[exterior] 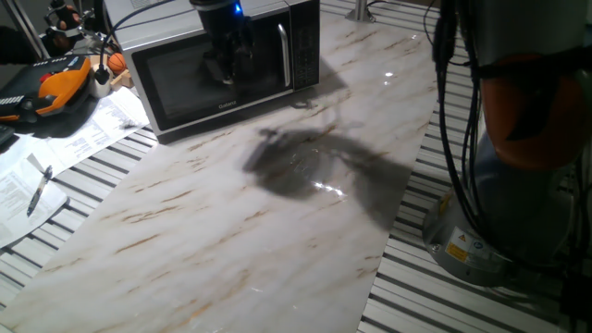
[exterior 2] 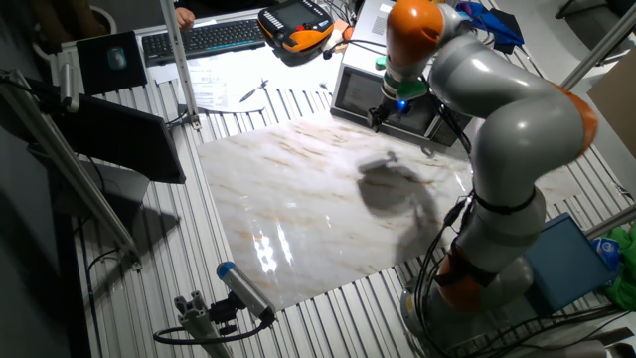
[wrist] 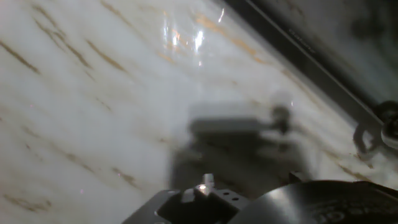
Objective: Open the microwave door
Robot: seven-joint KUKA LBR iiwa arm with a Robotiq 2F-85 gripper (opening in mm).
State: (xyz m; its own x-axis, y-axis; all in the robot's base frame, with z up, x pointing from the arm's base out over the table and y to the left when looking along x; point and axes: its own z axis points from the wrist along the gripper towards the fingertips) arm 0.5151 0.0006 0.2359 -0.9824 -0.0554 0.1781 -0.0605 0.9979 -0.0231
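Observation:
The microwave [exterior: 162,35] stands at the back of the marble slab, its body silver-grey. Its door [exterior: 180,81] looks flush with the front, with the dark glass facing me and the vertical silver handle [exterior: 283,55] at its right side. My gripper [exterior: 225,72] hangs close in front of the glass, left of the handle, and its fingers are too dark against the window to read. The other fixed view shows the gripper [exterior 2: 382,117] high above the table before the microwave [exterior 2: 356,91]. In the hand view the door's lower frame [wrist: 311,62] crosses the upper right above the marble; a gripper finger shows at the bottom.
The marble slab [exterior: 231,231] covers the slatted table. An orange teach pendant [exterior: 55,88], papers [exterior: 88,129] and a pen [exterior: 39,190] lie to the left. The arm's base [exterior: 490,231] and cables stand at the right. A keyboard [exterior 2: 204,38] sits behind.

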